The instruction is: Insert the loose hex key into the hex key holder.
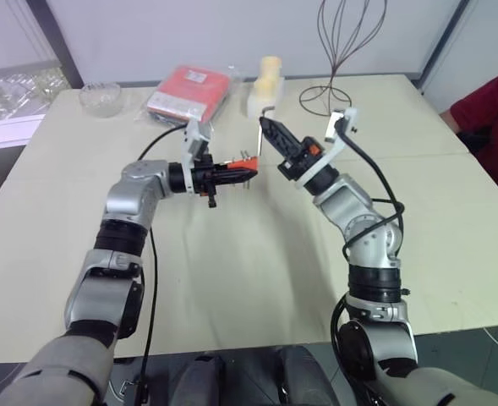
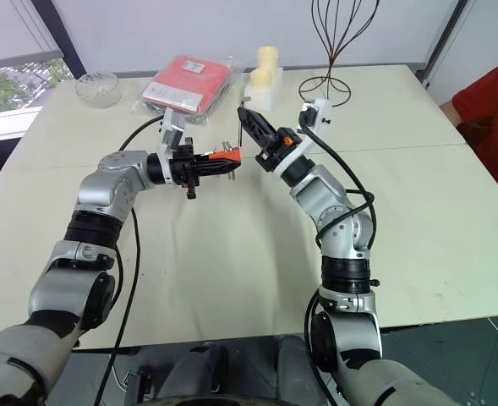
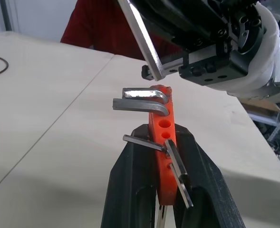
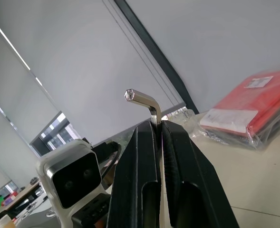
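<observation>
My left gripper (image 1: 238,173) is shut on the hex key holder (image 3: 164,142), a red-orange block with a few bent metal keys sticking out. It is held above the table's middle, pointing toward my right arm. My right gripper (image 4: 158,124) is shut on the loose hex key (image 4: 146,100), whose bent end pokes out past the black fingers (image 4: 142,156). In the left wrist view the key's long shaft (image 3: 143,42) slants down to just above the holder's upper end, close to it but apart. In the eye views the right gripper (image 1: 266,124) hovers slightly behind and right of the holder (image 1: 245,161).
At the back of the cream table (image 1: 232,279) lie a red packet in clear plastic (image 1: 189,91), a glass bowl (image 1: 101,97) and a cream-white object (image 1: 265,85). A wire stand (image 1: 337,59) rises to the right of it. A person in red (image 1: 489,118) sits at the right edge.
</observation>
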Motion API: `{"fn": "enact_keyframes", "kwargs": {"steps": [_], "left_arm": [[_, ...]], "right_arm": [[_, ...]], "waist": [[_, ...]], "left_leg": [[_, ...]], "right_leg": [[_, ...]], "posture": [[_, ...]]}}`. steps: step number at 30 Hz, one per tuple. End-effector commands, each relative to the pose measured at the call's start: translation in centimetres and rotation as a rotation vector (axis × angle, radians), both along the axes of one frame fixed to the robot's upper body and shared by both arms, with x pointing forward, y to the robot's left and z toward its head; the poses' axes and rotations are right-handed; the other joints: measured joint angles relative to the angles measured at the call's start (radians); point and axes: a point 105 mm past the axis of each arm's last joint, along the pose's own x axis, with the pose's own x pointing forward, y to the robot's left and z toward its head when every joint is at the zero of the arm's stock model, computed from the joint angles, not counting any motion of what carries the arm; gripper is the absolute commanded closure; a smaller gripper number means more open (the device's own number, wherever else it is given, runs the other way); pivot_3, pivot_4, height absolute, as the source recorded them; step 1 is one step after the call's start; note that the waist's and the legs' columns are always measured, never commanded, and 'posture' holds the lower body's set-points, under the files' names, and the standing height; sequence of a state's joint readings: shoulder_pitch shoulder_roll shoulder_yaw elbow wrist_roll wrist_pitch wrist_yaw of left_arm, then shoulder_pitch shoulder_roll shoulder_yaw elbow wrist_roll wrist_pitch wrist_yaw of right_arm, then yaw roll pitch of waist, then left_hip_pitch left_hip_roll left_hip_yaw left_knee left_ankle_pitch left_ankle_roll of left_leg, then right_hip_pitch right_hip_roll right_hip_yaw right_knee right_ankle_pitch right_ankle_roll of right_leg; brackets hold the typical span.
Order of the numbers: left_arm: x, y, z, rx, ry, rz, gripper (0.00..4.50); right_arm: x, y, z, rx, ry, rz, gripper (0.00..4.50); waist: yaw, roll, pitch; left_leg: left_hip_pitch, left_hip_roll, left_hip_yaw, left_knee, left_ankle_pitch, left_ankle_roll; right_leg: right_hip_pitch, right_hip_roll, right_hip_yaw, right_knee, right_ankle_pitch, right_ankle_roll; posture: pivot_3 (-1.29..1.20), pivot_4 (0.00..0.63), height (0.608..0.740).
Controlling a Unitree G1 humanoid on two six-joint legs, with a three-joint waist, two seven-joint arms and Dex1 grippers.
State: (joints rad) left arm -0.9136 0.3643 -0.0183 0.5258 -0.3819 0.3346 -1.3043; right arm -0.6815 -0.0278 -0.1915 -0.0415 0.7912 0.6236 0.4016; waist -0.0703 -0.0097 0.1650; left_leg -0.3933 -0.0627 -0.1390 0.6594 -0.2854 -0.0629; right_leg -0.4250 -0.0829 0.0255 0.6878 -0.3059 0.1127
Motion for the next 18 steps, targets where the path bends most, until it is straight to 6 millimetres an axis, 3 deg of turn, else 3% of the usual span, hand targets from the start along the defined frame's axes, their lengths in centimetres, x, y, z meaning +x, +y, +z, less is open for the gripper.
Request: {"fn": "enact_keyframes", "kwargs": {"steps": [1,10,18], "left_arm": [[-0.4,-0.4,1.6,-0.019,-0.061,-0.022,4.5],[-0.5,-0.6,1.7,-0.03,-0.06,-0.023,4.5],[-0.1,-0.2,-0.3,0.028,-0.038,-0.001,4.5]], "right_arm": [[-0.7,0.1,1.7,0.027,-0.071,0.014,4.44],[-0.6,0.1,1.1,0.021,-0.054,0.01,4.44],[-0.7,0.1,1.7,0.029,-0.07,0.013,4.44]], "waist": [[0.0,0.0,0.0],[0.0,0.0,0.0],[0.0,0.0,0.0]], "left_leg": [[0.0,0.0,0.0,0.0,0.0,0.0],[0.0,0.0,0.0,0.0,0.0,0.0],[0.0,0.0,0.0,0.0,0.0,0.0]], "right_leg": [[0.0,0.0,0.0,0.0,0.0,0.0],[0.0,0.0,0.0,0.0,0.0,0.0],[0.0,0.0,0.0,0.0,0.0,0.0]], "posture": [[0.0,0.15,0.74],[0.0,0.15,0.74],[0.0,0.15,0.74]]}}
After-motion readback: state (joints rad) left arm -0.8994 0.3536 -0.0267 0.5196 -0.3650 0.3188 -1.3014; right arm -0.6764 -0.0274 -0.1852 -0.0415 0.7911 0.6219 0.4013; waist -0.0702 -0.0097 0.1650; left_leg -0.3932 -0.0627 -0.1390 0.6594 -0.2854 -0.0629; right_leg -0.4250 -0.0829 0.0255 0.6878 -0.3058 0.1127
